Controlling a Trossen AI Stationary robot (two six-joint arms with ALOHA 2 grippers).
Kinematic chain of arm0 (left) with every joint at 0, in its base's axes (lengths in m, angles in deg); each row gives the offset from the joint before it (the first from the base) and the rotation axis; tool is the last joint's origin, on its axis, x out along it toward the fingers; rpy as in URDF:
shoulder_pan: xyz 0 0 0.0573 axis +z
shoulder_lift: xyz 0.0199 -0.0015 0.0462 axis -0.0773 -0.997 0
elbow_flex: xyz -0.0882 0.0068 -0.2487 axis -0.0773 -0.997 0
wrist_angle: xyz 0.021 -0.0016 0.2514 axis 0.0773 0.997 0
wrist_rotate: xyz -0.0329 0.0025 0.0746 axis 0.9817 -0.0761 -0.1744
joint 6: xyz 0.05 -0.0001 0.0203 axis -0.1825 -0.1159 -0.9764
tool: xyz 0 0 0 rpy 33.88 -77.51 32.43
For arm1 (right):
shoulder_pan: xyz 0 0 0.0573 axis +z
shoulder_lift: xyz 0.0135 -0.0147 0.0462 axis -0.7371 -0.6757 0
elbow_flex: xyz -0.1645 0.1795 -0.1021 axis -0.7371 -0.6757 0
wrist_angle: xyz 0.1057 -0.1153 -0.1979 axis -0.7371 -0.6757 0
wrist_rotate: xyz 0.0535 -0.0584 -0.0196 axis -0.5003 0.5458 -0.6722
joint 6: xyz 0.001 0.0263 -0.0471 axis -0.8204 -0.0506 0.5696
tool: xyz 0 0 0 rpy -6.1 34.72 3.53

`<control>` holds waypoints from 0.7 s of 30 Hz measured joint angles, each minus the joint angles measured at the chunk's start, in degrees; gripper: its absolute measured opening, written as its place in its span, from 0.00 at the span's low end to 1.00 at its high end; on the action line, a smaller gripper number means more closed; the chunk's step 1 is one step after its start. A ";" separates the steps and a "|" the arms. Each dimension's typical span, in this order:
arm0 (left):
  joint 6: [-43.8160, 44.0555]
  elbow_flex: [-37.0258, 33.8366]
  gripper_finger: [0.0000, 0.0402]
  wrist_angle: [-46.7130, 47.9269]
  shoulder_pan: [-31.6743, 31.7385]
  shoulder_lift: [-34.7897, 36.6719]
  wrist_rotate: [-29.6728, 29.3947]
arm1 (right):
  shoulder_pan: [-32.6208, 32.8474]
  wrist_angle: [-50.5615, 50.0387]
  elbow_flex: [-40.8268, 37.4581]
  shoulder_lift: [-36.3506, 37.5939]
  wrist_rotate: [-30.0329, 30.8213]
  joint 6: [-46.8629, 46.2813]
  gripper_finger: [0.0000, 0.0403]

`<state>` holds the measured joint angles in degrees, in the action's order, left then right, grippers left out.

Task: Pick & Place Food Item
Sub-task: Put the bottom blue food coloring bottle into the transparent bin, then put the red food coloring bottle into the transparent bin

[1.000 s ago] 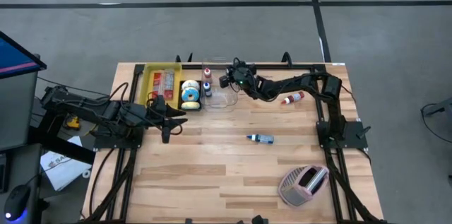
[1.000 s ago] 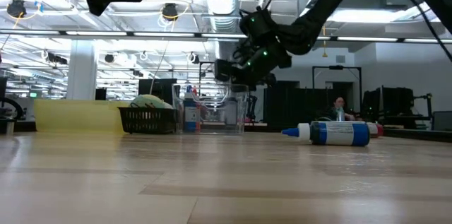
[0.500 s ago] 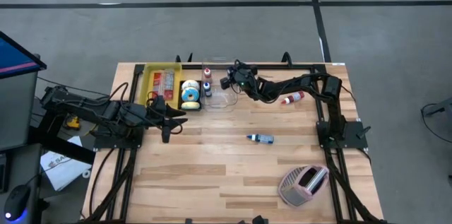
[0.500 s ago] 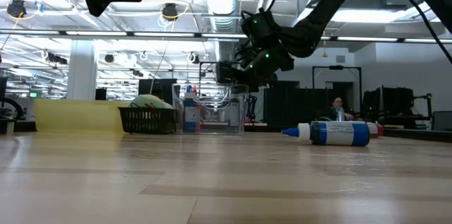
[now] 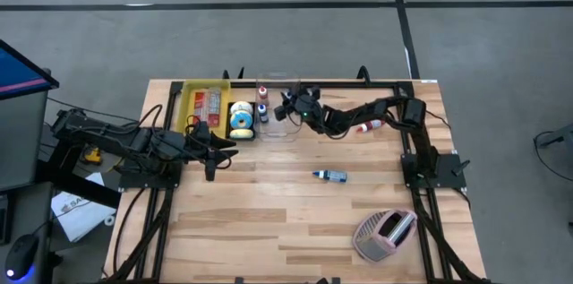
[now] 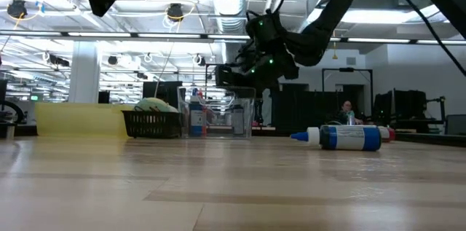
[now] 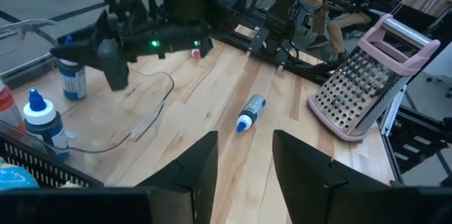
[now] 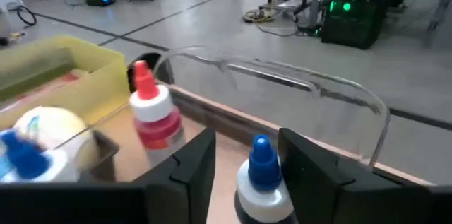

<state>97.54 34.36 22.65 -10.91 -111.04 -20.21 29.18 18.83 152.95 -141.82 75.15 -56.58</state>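
Note:
My right gripper (image 5: 285, 105) (image 8: 247, 143) hangs open just above the rim of a clear container (image 5: 277, 109) (image 8: 282, 75) at the table's far side. A small blue-capped bottle (image 8: 263, 174) shows below and between its fingers; I cannot tell whether they touch it. A red-capped bottle (image 8: 152, 114) stands inside the container. Next to it is a dark basket (image 5: 240, 121) with a round yellow and blue item, then a yellow bin (image 5: 204, 103) holding a red packet. My left gripper (image 5: 224, 145) (image 7: 246, 160) waits open, raised over the table's left side.
A blue-capped bottle (image 5: 330, 176) (image 6: 342, 137) lies mid-table. A red-capped bottle (image 5: 371, 124) lies under my right arm. A pink-handled grater (image 5: 385, 233) (image 7: 367, 75) lies near the front right. A person (image 6: 349, 111) sits in the room beyond.
My right gripper has moved a little toward the table's left edge and down, over the clear container, and its fingers have opened. My left arm has kept still.

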 joint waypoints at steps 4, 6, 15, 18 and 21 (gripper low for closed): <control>-0.29 0.00 0.33 -0.09 -0.01 0.00 -0.02 | 0.26 -0.35 -0.04 2.05 0.71 1.97 0.36; -0.38 0.00 0.33 -0.10 -0.01 0.00 -0.02 | 0.16 -0.85 0.00 3.25 1.97 2.38 0.36; -0.48 0.00 0.33 -0.17 -0.01 0.00 -0.13 | -0.44 -11.98 -0.03 11.51 5.10 4.85 0.35; -1.89 0.00 0.33 -0.27 -0.01 0.00 0.49 | 0.63 -19.17 -0.07 17.30 5.57 3.69 0.35; -4.16 0.00 0.33 -1.18 -0.01 0.00 1.12 | 2.49 -30.11 0.01 23.72 5.44 -0.24 0.35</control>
<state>93.38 34.36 21.47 -10.92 -111.04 -19.09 31.66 -11.28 152.95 -118.10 80.59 -56.82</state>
